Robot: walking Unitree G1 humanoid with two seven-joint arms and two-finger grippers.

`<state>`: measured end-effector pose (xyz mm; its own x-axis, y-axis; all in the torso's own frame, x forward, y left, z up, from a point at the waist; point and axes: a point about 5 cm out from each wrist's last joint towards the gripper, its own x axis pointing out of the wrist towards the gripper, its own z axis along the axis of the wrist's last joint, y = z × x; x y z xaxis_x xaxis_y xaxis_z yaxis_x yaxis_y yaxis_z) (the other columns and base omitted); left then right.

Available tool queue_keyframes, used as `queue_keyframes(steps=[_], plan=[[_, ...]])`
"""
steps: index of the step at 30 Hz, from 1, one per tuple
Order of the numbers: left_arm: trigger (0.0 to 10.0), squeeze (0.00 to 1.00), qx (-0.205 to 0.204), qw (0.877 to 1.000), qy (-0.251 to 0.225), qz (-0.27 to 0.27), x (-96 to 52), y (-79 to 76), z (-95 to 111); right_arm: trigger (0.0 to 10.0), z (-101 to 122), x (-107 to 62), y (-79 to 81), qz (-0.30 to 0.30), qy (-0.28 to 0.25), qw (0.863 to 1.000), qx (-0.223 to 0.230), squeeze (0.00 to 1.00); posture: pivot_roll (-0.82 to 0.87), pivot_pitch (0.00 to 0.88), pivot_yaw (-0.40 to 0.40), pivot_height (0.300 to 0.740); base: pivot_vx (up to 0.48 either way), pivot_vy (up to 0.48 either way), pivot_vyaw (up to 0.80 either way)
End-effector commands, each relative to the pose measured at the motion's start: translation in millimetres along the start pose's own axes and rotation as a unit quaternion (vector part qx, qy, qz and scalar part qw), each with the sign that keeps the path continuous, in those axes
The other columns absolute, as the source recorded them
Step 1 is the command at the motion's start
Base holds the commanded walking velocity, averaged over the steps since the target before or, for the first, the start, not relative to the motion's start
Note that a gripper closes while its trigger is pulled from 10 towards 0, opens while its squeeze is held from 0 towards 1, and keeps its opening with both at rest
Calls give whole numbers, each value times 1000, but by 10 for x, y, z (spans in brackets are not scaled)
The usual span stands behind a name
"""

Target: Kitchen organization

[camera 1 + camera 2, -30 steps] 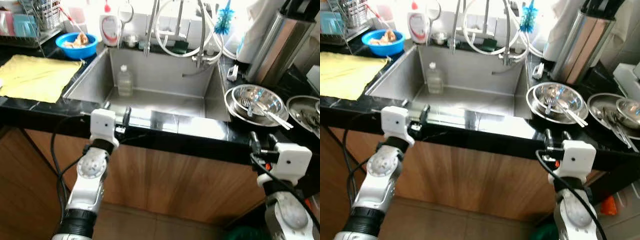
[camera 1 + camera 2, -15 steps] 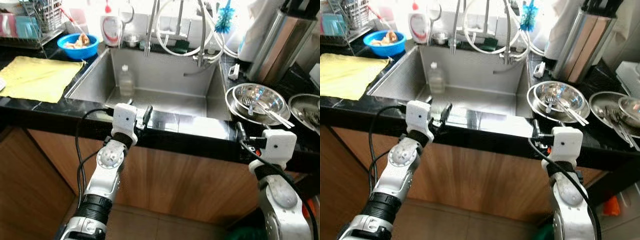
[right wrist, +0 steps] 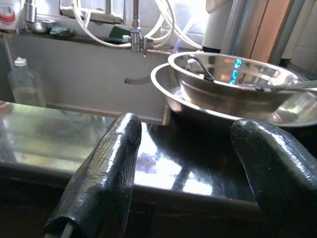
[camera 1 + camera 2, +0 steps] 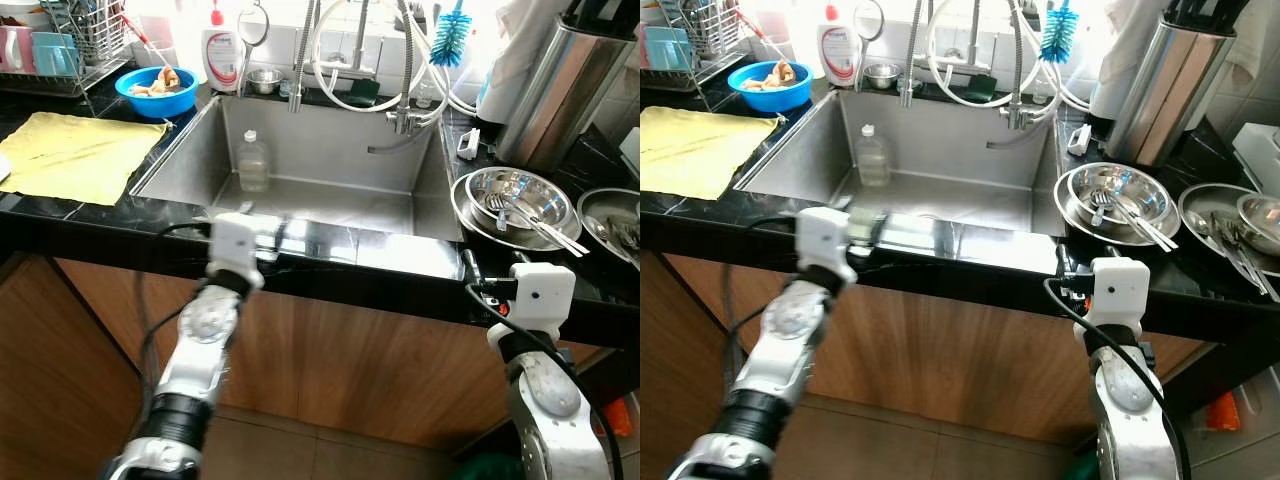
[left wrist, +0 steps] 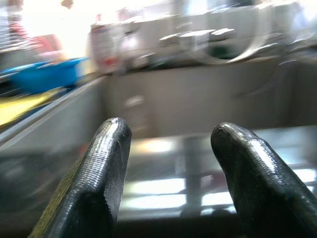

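Observation:
A steel sink (image 4: pixel 400 210) is set into the black counter (image 4: pixel 90 215), with a clear plastic bottle (image 4: pixel 251 162) standing in its basin. Right of the sink, stacked steel bowls (image 4: pixel 512 202) hold several utensils. My left gripper (image 5: pixel 171 163) is open and empty at the counter's front edge, facing the sink; it looks blurred in the eye views. My right gripper (image 3: pixel 190 173) is also open and empty. It sits at the counter edge just in front of the steel bowls (image 3: pixel 233 82).
A yellow cloth (image 4: pixel 70 155) lies on the left counter, with a blue bowl (image 4: pixel 155 90) of food and a dish rack (image 4: pixel 60 45) behind it. A soap bottle (image 4: pixel 222 50), faucet hoses (image 4: pixel 350 60) and blue brush (image 4: pixel 450 45) line the back. A steel canister (image 4: pixel 560 90) and plate (image 4: pixel 610 225) stand right.
Both grippers have stayed along the counter's front edge. The left arm swung toward the sink and is now blurred with motion.

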<state>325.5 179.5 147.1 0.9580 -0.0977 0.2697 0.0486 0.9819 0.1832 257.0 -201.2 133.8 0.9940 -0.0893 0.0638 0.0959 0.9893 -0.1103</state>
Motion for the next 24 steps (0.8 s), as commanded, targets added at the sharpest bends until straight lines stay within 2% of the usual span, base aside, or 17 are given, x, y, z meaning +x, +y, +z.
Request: queue_keyframes(steps=[1,3,4,5,7,10,12,14,15,16,17,18,19,20,21,22,24], plan=[[10000,0,24,1000,-8,11,-58,118,9,10000,61,-26,-12,-5,-15,1000,-3,0,2,0,-40,740,0,0,0],[10000,0,59,996,15,61,-184,443,-85,10000,34,-49,-14,-6,-12,1000,-3,0,12,0,-42,740,0,0,0],[10000,0,59,996,15,61,-184,443,-85,10000,34,-49,-14,-6,-12,1000,-3,0,12,0,-42,740,0,0,0],[10000,0,71,993,29,94,-249,616,-138,10000,25,-52,-16,-8,-11,1000,-3,0,15,0,-43,740,0,0,0],[10000,0,83,987,54,125,-346,805,-223,10000,15,-55,-17,-10,-10,1000,-3,0,21,0,-44,740,0,0,0],[10000,0,140,977,131,92,-546,917,-479,10000,29,-40,-16,-11,-12,1000,-3,0,22,0,-43,740,0,0,0],[10000,0,157,964,198,82,-694,962,-680,10000,33,-33,-16,-11,-13,1000,-3,0,18,0,-40,740,0,0,0],[10000,0,144,949,275,45,-861,899,-914,10000,30,-37,-9,-10,-13,1000,-3,0,22,0,-40,740,0,0,0],[10000,0,144,949,275,45,-861,899,-914,10000,30,-37,-9,-10,-13,1000,-3,0,22,0,-40,740,0,0,0],[10000,0,136,943,302,27,-926,855,-996,10000,28,-40,-4,-10,-13,1000,-2,0,21,0,-43,740,0,0,0],[10000,0,139,931,338,-10,-1013,761,-1112,10000,8,-53,8,-9,-8,1000,1,0,22,0,-43,740,0,0,0],[10000,0,122,917,375,-53,-1104,615,-1232,10000,-38,-81,15,-9,0,1000,2,0,20,0,-43,740,0,0,0],[10000,0,128,905,396,-88,-1158,494,-1306,10000,-93,-114,14,-11,12,1000,3,0,18,0,-45,740,0,0,0],[10000,0,135,895,409,-115,-1194,397,-1356,10000,-143,-147,8,-15,23,1000,3,0,14,0,-46,740,0,0,0],[10000,0,134,890,415,-130,-1207,327,-1386,10000,-184,-175,-3,-19,32,999,3,0,10,0,-46,740,0,0,0],[10000,0,134,890,415,-130,-1207,327,-1386,10000,-184,-175,-3,-19,32,999,3,0,10,0,-46,740,0,0,0],[10000,0,132,881,433,-140,-1208,205,-1451,10000,-314,-265,-28,-35,61,997,16,0,1,0,-45,740,0,0,0]])
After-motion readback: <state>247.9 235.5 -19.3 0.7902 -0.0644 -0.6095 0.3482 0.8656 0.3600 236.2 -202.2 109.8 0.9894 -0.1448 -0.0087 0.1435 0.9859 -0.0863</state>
